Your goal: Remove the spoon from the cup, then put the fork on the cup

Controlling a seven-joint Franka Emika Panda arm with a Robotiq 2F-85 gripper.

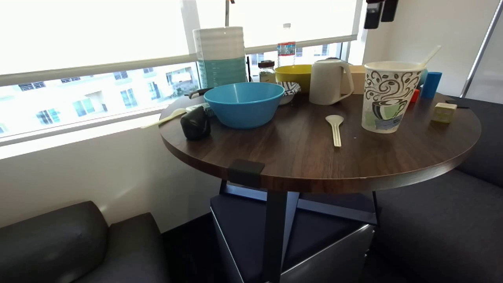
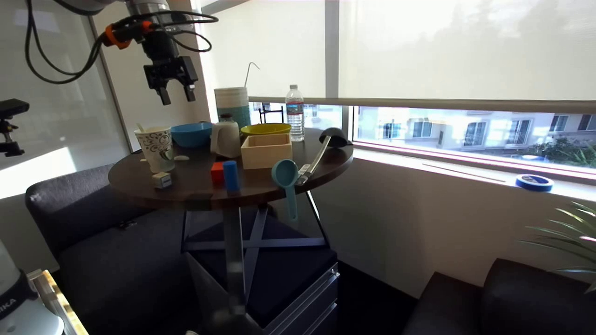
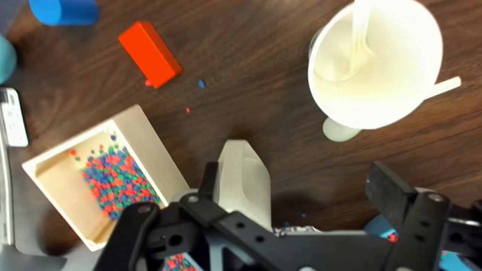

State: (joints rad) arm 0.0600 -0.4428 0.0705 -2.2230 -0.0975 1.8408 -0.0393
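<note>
You look to be still at work on the task, on your way to a grasp. A spoon (image 1: 335, 129) lies on the table (image 1: 283, 157) just beside the cup (image 1: 387, 94), but the removal reads as still to be done. What seems to be the spoon to remove leans inside the cup, its handle rising past the rim: in the wrist view its head looks rounded, though pale against pale leaves some doubt. Another pale utensil (image 1: 169, 117) juts over the table's edge near the blue bowl (image 1: 244, 110), and you can't tell its kind; should that one be the fork, your second step is to put it on the cup. Either way you still have a utensil to grasp and move. Your gripper (image 2: 178, 97) is spread wide with nothing between its fingers (image 3: 388, 188); in an exterior view it points down and hangs well above the table. In the wrist view the cup stands apart from the fingers, while the jug (image 3: 244, 177) shows below, partly covered by one of them.
</note>
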